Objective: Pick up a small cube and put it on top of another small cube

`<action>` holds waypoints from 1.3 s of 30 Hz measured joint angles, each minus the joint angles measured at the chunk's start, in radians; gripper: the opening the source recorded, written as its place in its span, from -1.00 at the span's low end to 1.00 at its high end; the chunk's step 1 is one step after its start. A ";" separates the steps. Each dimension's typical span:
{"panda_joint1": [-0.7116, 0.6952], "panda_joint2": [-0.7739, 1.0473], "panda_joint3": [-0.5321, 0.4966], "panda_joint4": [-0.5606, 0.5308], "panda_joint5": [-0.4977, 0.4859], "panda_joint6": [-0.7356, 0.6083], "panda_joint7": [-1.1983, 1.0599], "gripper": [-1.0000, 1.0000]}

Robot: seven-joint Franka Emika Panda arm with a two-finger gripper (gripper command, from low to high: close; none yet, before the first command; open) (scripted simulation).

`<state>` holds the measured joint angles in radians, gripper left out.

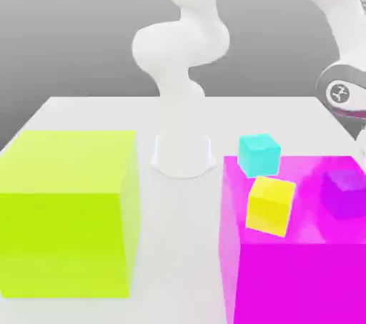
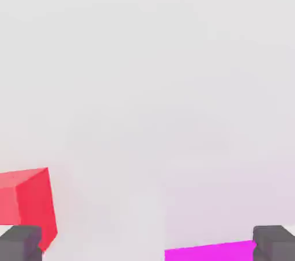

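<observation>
A small bright red cube (image 2: 27, 207) rests on the white table in the hand view, close beside one dark grey fingertip (image 2: 20, 244). My gripper (image 2: 147, 245) is open, its two fingertips far apart with nothing between them. A strip of the big magenta block (image 2: 210, 251) shows near the other fingertip (image 2: 274, 242). In the exterior view the arm's wrist (image 1: 342, 94) hangs at the right, above and behind the magenta block (image 1: 300, 272).
A big lime block (image 1: 68, 215) stands at the exterior view's left. A small yellow cube (image 1: 270, 204), a small cyan cube (image 1: 259, 154) and a small purple cube (image 1: 345, 192) sit at the magenta block's top. The arm's base (image 1: 183, 151) stands mid-table.
</observation>
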<state>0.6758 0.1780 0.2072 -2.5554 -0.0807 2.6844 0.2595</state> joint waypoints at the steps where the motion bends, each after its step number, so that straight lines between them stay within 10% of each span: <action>1: 0.010 -0.016 0.011 -0.036 0.000 0.028 0.002 0.00; 9: 0.124 0.101 -0.061 -0.117 -0.124 0.260 0.095 0.00; 10: 0.143 0.135 -0.084 -0.110 -0.140 0.288 0.108 -1.00; 20: 0.112 0.057 -0.041 -0.126 -0.092 0.226 0.070 -1.00; 39: 0.017 -0.414 -0.083 -0.009 -0.024 -0.481 -0.467 -1.00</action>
<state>0.6927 -0.2365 0.1245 -2.5641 -0.1052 2.2029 -0.2077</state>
